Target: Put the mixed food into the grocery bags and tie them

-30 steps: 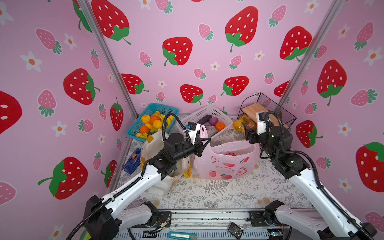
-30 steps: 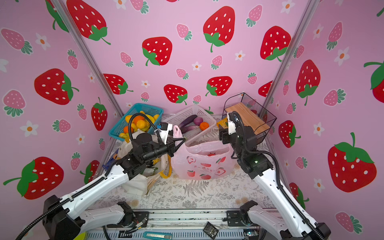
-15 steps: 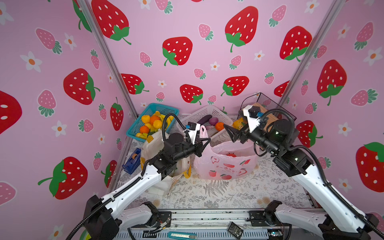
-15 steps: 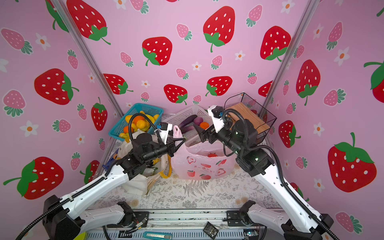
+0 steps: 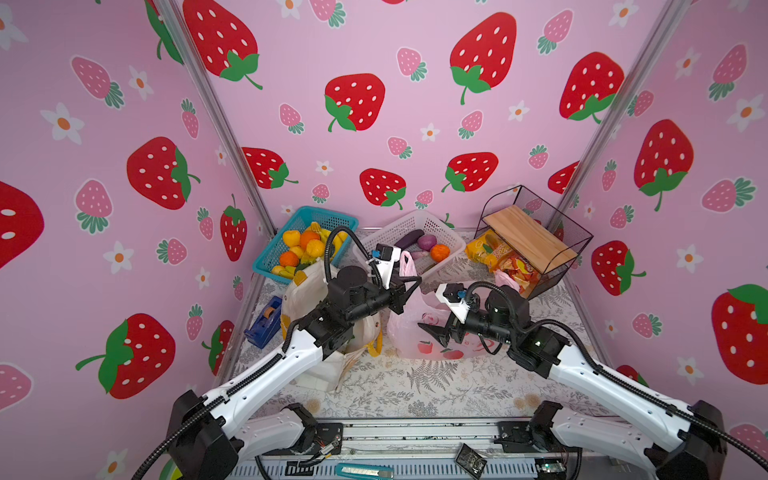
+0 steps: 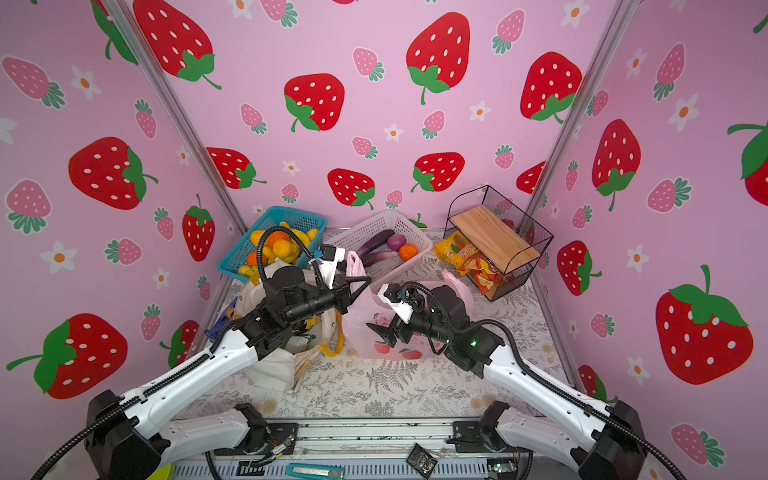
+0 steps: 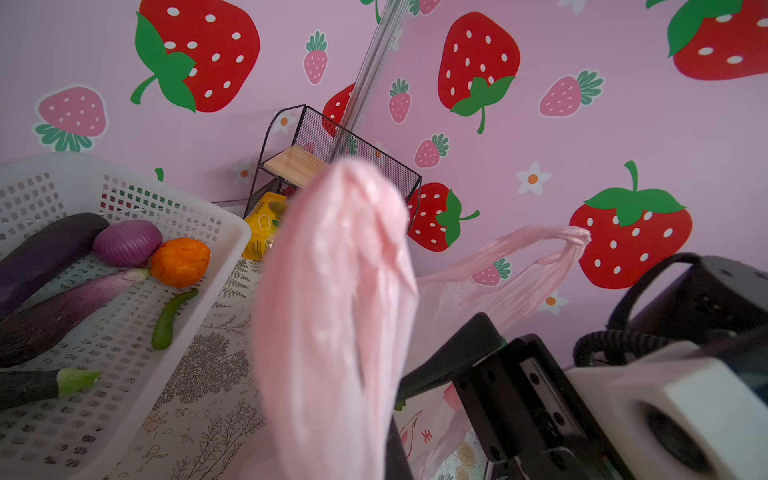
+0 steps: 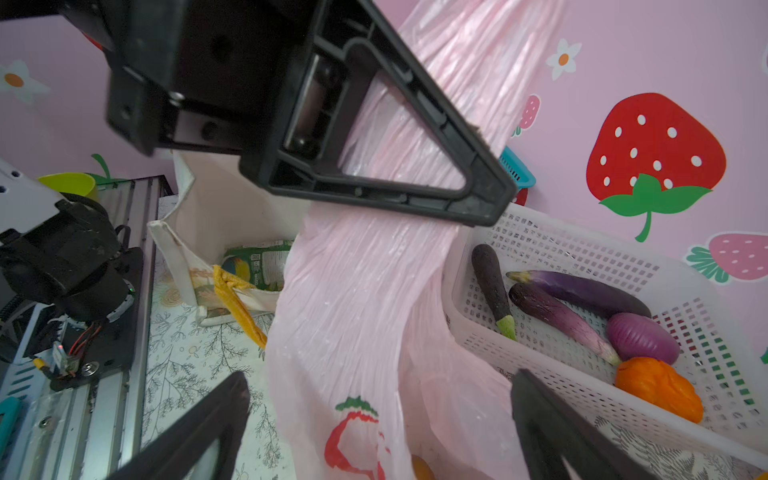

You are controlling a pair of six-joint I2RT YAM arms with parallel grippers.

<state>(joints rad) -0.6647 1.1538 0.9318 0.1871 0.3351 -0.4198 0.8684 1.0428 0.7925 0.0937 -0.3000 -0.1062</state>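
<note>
Blue basket (image 5: 324, 216), white basket (image 5: 411, 222) at back; wire rack (image 5: 528, 239) R, tape dispenser (image 5: 264, 318) L

The pink plastic bag (image 5: 405, 326) stands mid-table, one handle (image 5: 407, 262) stretched upward, beside the white tote (image 5: 300, 291).

1. A staged robot test booth: pink strawberry-print wall panels (image 5: 374, 50) close 3 sides, joined at aluminium corner posts (image 5: 216, 137).
2. An aluminium rail (image 5: 415, 434) along the front carries the left arm (image 5: 266, 374) and right arm (image 5: 602, 386).
3. Props sit on a fern-print tablecloth (image 5: 415, 386) — a blue basket (image 5: 299, 216) of toy fruit (image 5: 309, 239) and a white basket (image 5: 411, 222) of toy vegetables (image 5: 427, 242).
</note>
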